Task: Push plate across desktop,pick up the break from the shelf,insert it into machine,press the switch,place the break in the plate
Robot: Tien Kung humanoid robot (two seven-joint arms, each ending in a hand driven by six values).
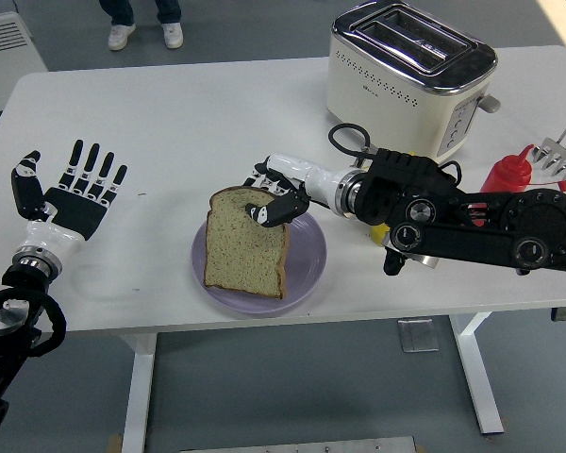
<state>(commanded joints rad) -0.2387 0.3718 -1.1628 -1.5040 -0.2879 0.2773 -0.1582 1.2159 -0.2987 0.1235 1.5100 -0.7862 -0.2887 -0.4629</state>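
Brown bread slice (247,247) lies lengthwise below the right hand (274,200) fingers pinching its top edge, seemingly resting on the lilac round plate (307,267).

Black jointed arms, white wrists, black-and-white right hand (275,196), left hand (68,193)

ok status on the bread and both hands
Right robot hand pinching bread at its top edge. Bread down on purple plate. Left robot hand open, resting apart. Nothing in the way.
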